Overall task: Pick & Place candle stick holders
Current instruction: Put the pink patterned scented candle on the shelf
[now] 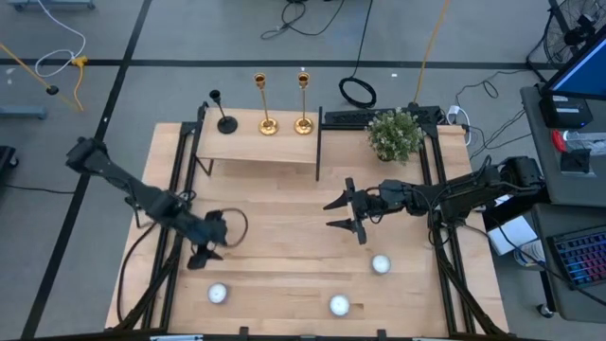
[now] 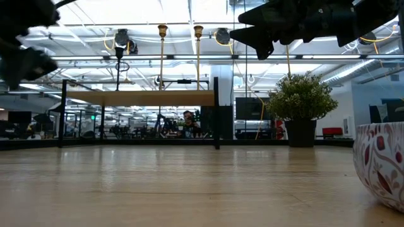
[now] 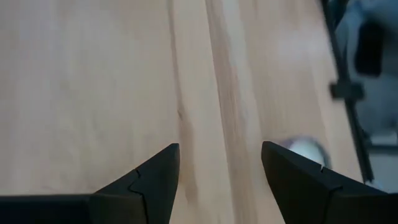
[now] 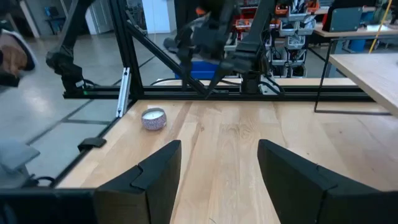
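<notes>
Over the bench, the right tool hangs part open, holding nothing. Left tool is part open and empty too. Candle stick holders stand on the shelf.

Raised wooden shelf at table's back. On it: black candlestick holder leftmost, two gold candlestick holders side by side to its right. Bushy green potted plant right of shelf. Three small round patterned candles along front. Left gripper front-left, right gripper centre-right, both above the tabletop.
</notes>
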You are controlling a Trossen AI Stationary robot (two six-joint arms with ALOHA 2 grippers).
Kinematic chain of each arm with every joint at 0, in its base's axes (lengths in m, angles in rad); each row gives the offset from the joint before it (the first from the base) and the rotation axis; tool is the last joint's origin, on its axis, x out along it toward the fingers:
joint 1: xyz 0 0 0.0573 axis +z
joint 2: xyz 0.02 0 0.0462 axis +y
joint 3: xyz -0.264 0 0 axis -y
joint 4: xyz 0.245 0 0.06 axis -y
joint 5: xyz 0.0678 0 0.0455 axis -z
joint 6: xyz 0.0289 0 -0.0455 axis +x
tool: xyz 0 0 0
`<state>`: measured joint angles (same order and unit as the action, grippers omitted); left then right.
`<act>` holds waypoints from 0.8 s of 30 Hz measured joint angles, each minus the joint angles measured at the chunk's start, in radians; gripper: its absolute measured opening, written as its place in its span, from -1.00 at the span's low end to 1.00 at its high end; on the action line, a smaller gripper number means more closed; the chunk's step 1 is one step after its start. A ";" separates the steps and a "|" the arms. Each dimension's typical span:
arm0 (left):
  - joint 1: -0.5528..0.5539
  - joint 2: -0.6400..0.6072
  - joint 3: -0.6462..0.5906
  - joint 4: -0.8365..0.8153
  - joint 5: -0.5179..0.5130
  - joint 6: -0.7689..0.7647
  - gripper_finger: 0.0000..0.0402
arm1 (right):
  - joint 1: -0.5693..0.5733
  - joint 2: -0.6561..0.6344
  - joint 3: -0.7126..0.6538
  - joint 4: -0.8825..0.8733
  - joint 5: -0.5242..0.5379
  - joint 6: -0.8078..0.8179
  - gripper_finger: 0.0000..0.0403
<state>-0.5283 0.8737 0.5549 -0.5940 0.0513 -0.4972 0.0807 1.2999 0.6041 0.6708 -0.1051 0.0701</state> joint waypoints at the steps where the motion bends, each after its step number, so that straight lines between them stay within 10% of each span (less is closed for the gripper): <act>1: -0.025 0.028 0.000 0.001 0.000 -0.023 0.17 | 0.000 0.000 0.000 0.000 0.000 -0.011 0.04; 24: -0.314 0.385 -0.001 0.300 -0.046 -0.292 0.06 | 0.000 0.000 0.000 0.006 0.000 -0.058 0.04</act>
<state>-0.8425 1.2589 0.5541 -0.2936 0.0057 -0.7889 0.0807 1.2999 0.6041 0.6773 -0.1049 0.0124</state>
